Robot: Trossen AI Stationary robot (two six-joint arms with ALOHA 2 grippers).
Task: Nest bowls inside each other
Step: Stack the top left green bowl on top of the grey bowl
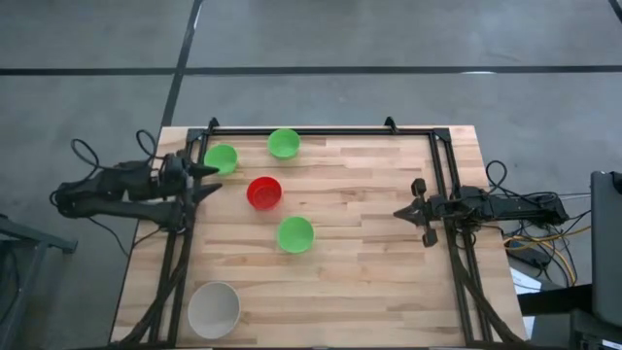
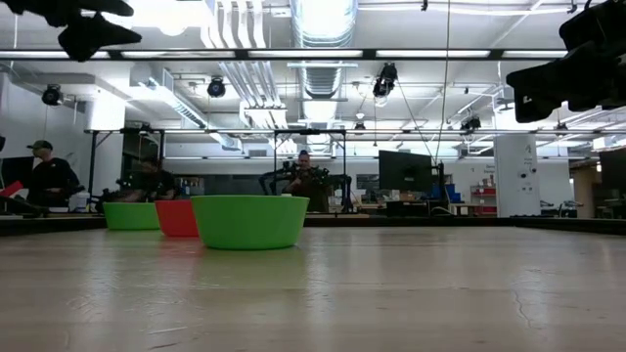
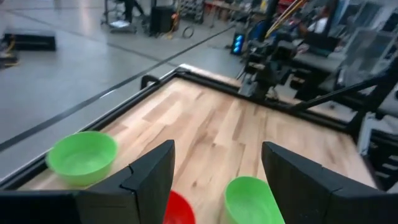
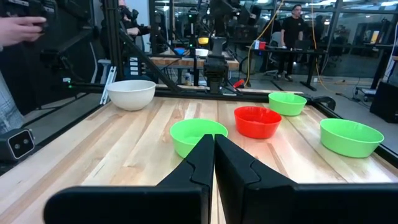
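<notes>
Bowls are sitting separately on the wooden surface [image 1: 369, 243], none nested yet: 3 green ones, 1 red and 1 cream. Green bowl by the left edge [image 1: 221, 157] is lying just in front of the left gripper [image 1: 206, 181], whose fingers are standing spread and empty. Another green bowl [image 1: 284, 143] is sitting near the far edge, the red bowl [image 1: 263, 192] mid-surface, the third green bowl [image 1: 294, 234] nearer the middle, the cream bowl [image 1: 214, 308] at the near left corner. Right gripper [image 1: 412, 212] is waiting at the right edge, fingers pressed together. The bowls are looking light, thin, rigid and slippery; pinching one wall at the rim seems best.
</notes>
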